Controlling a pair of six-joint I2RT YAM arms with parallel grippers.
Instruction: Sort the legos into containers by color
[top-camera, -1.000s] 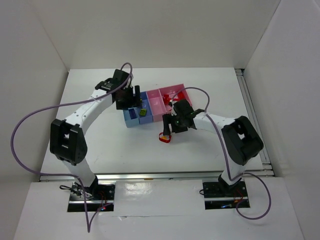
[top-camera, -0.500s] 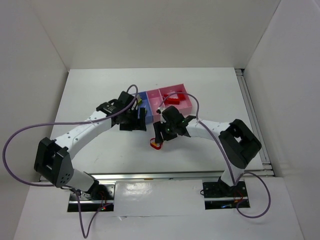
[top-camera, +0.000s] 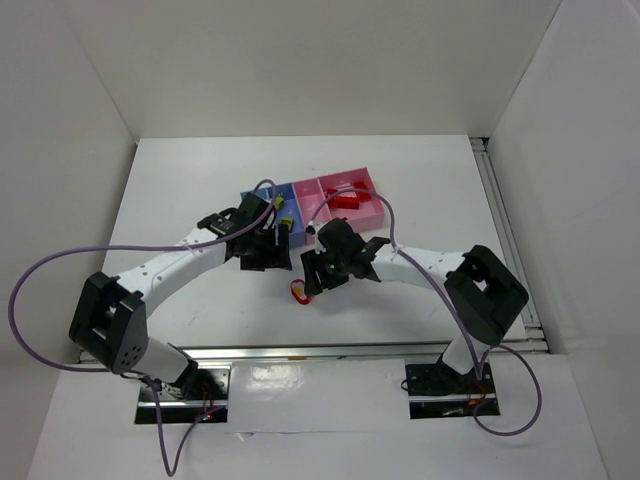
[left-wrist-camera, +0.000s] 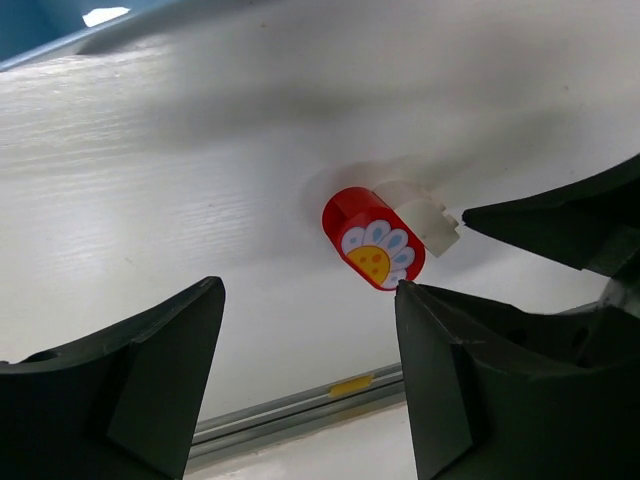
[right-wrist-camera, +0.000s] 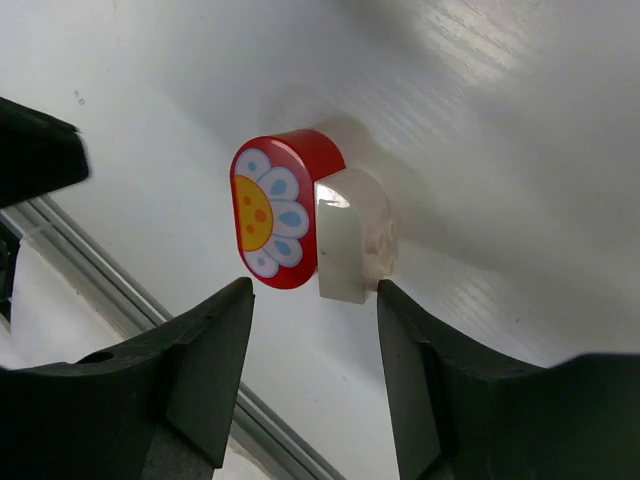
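A red-and-white lego (top-camera: 299, 291) with a daisy face lies on the white table in front of the trays. It shows in the left wrist view (left-wrist-camera: 374, 238) and the right wrist view (right-wrist-camera: 285, 222). My left gripper (top-camera: 276, 260) (left-wrist-camera: 308, 290) is open, just left of it and not touching. My right gripper (top-camera: 311, 278) (right-wrist-camera: 312, 290) is open, its fingertips just short of the lego on either side. The containers are a joined row: a darker blue tray (top-camera: 287, 192) with yellow-green legos (top-camera: 285, 221), a pink tray (top-camera: 309, 207), and a large pink tray (top-camera: 372, 208) with red legos (top-camera: 346, 198).
The light blue tray is mostly hidden under my left arm. A metal rail (top-camera: 330, 350) runs along the table's near edge. White walls enclose the table on three sides. My right gripper's fingers (left-wrist-camera: 560, 230) show at the right of the left wrist view.
My left gripper has moved from over the trays down toward the near side, beside the lego. My right gripper and the red-and-white lego have shifted left and nearer.
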